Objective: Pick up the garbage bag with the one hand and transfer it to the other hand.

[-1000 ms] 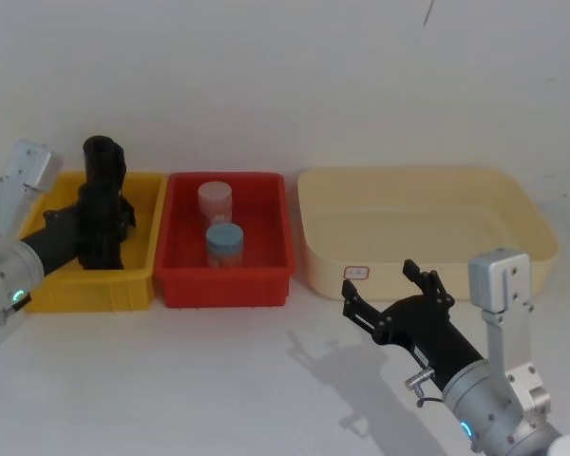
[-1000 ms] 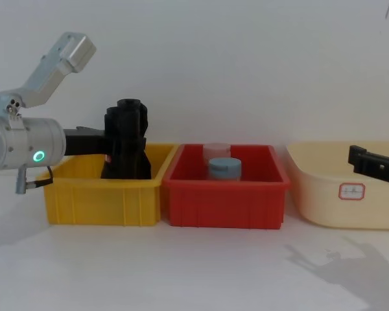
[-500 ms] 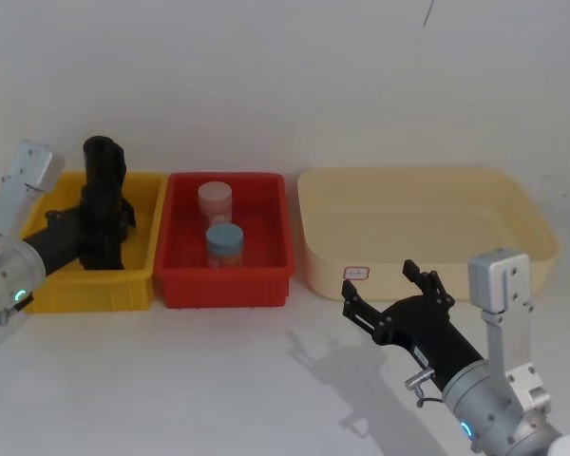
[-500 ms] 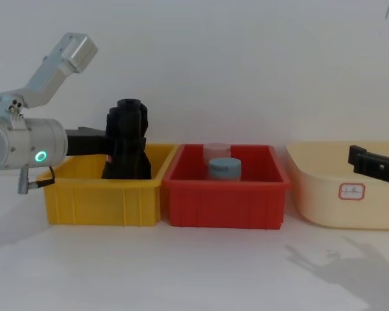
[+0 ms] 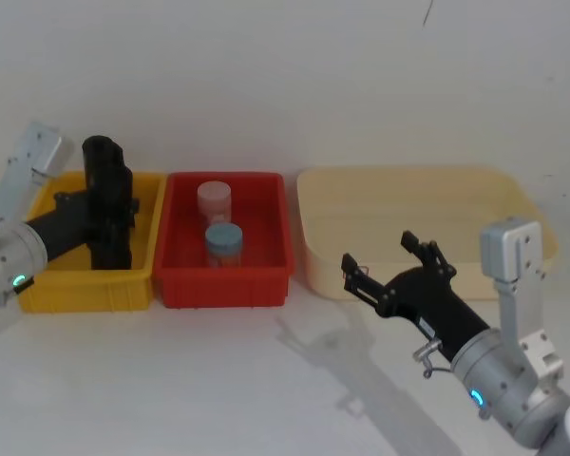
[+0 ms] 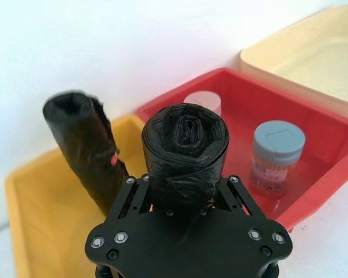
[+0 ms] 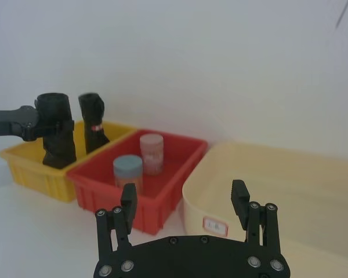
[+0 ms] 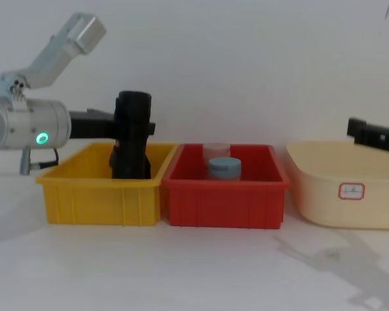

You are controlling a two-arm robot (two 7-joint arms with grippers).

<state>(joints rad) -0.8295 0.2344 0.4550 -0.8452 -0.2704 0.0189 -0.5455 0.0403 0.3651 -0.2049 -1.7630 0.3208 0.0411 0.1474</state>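
Gripping the garbage bag (image 6: 185, 136) about its middle, the jaws of the left gripper (image 6: 185, 194) were pictured closed on both sides of the thick black roll. The roll was held upright, its long axis vertical.

It was kept over the yellow bin (image 5: 85, 285). Its foot was hidden behind the bin's front wall in the chest view, so it could not be told whether it hung clear of the bin's floor. A slimmer black roll (image 6: 84, 145) with a red mark was seen leaning just beside it in the same bin.

Next along stood a red bin (image 5: 223, 285), and past that a cream tub (image 5: 513, 204). The right gripper (image 5: 376, 252) was caught well apart from the bag, well above the counter (image 5: 218, 380) in front of the cream tub. Its jaws were spread wide and empty, aimed back towards the bins.

The handover was judged to turn on that gap. The bag lay to the left of the open jaws, across the red bin, with the roll's top and bottom exposed above and below the left jaws. An upright roll, it was reckoned, would have to be met from the side, on one of those free ends.
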